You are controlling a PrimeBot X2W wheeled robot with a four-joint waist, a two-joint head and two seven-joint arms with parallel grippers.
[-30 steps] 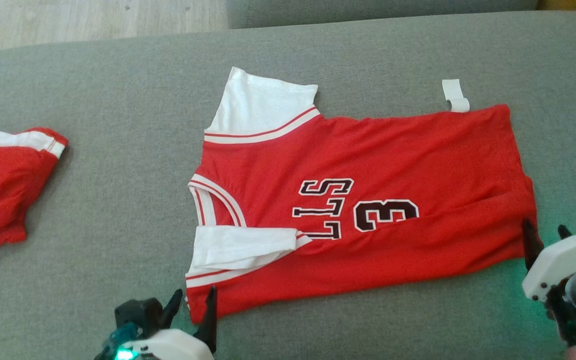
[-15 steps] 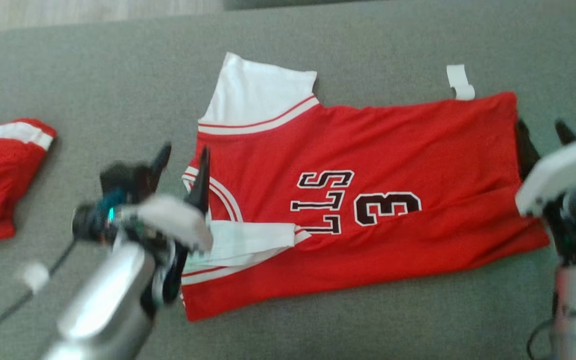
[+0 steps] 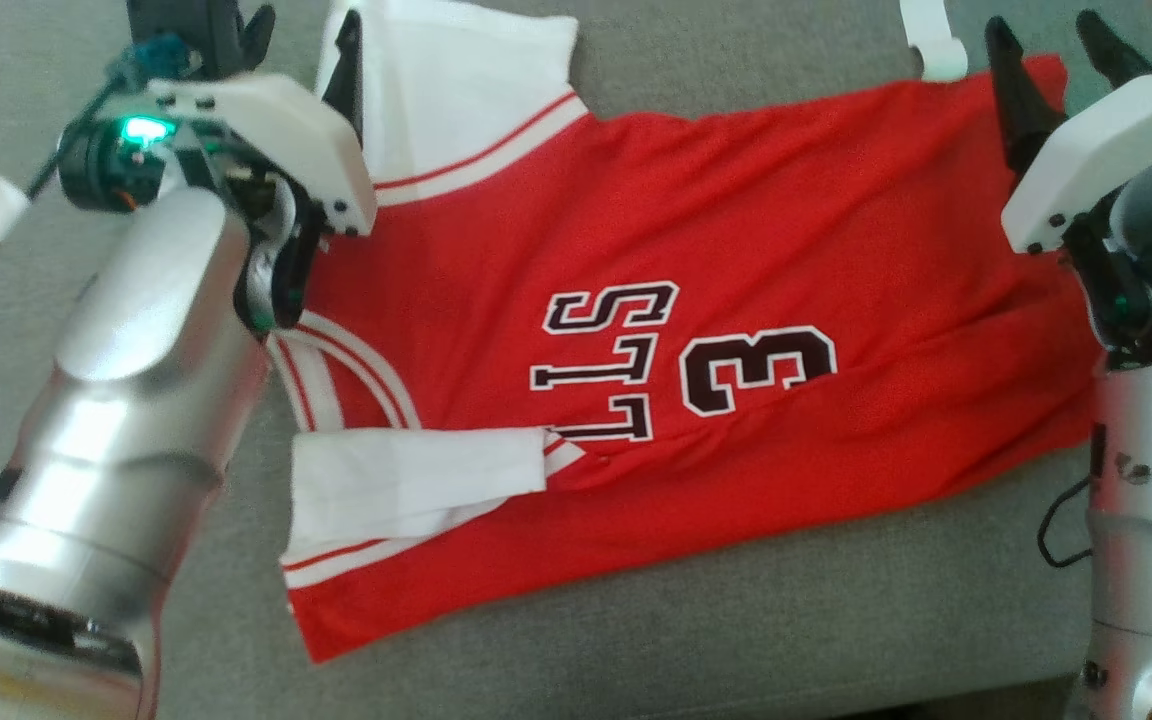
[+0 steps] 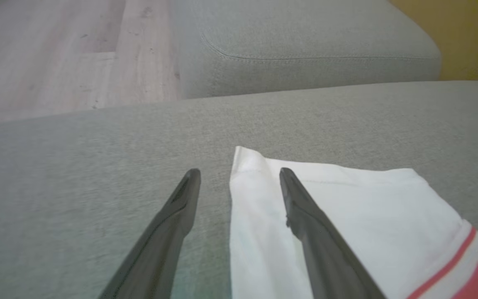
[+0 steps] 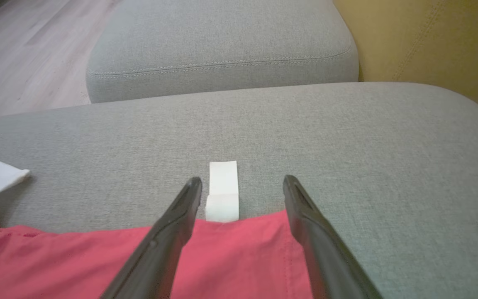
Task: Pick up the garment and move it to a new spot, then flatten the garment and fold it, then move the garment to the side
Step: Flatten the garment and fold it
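Looking down at a red shirt [image 3: 736, 230] with black letters and a number 3, lying flat on the grey sofa cushion [image 3: 736, 620], collar end toward the left arm and hem toward the right arm. Showing the near sleeve [image 3: 406, 480] folded in over the chest.

Holding the left tool [image 3: 304, 25] spread wide at the far sleeve [image 3: 456, 80], pinching nothing. In the left wrist view, placing one finger [image 4: 330, 249] over the white cloth of that sleeve and the other over bare cushion, with the sleeve's edge lying between them. Not being able to tell whether the tips are touching the cloth.

Holding the right tool [image 3: 1041, 25] spread wide too, at the far corner of the hem, gripping nothing. In the right wrist view, pointing both fingers across the red hem, with a small white tag [image 5: 222, 191] lying on the cushion just past the hem, between the two tips.

Showing also, behind, a second grey cushion [image 4: 305, 41], a pale wooden floor [image 4: 56, 54] and some yellow upholstery [image 5: 430, 41].
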